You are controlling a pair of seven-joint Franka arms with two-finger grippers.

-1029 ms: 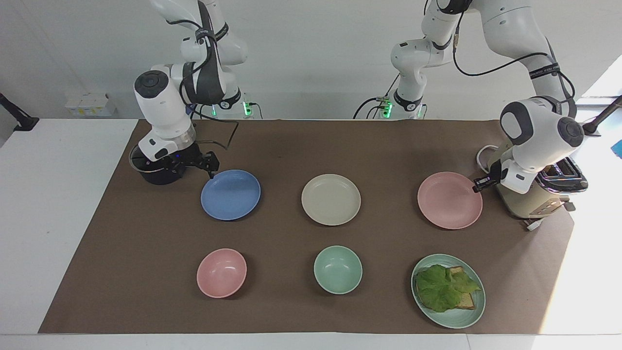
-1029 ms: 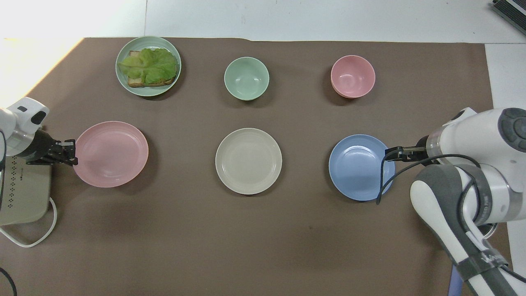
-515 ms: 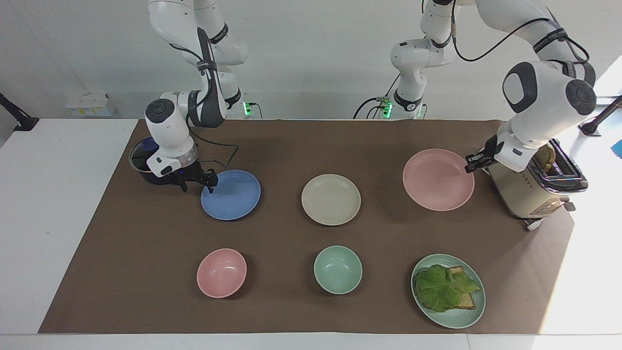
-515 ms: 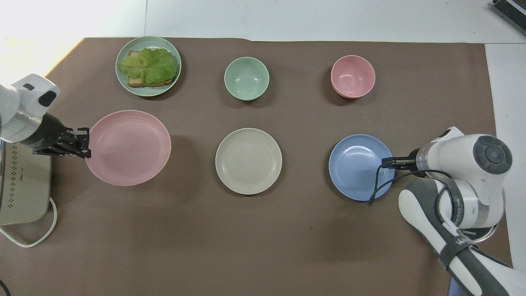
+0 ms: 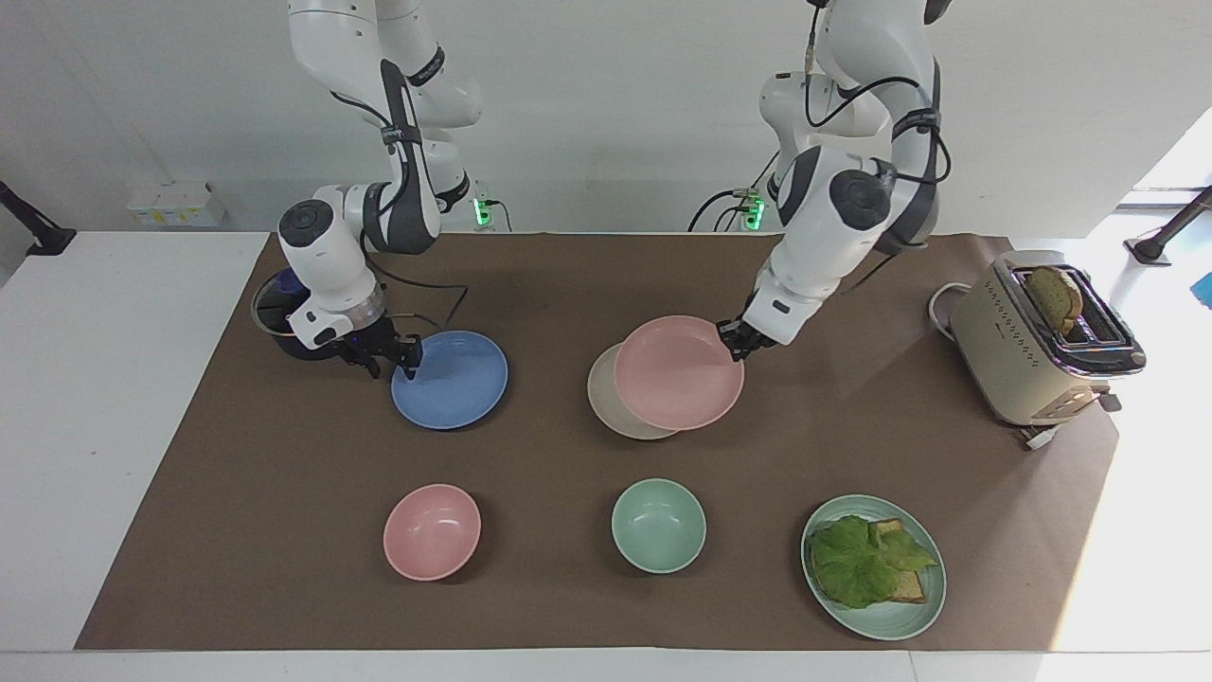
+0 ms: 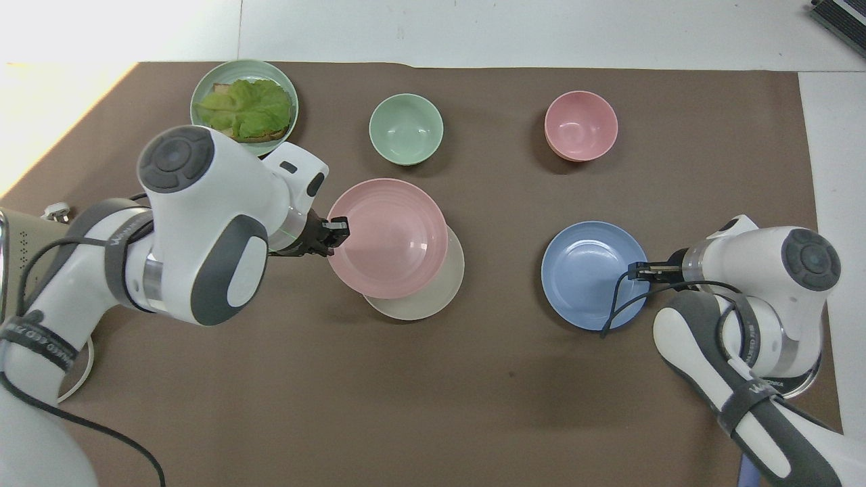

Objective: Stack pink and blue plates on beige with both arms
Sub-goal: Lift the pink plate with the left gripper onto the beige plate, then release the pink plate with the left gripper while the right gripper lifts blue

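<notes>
Gripping pink plate (image 5: 678,371) rim over beige plate (image 5: 606,403), left jaws clamped; right jaws' gap unclear at blue plate (image 5: 453,379).

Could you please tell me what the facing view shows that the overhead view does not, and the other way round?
Only the facing view shows the toaster with bread in its slot, and both arms' bases. Only the overhead view shows the pink plate offset from the beige plate toward the green bowl. Both show the left gripper holding the pink plate's rim and the right gripper at the blue plate.
</notes>
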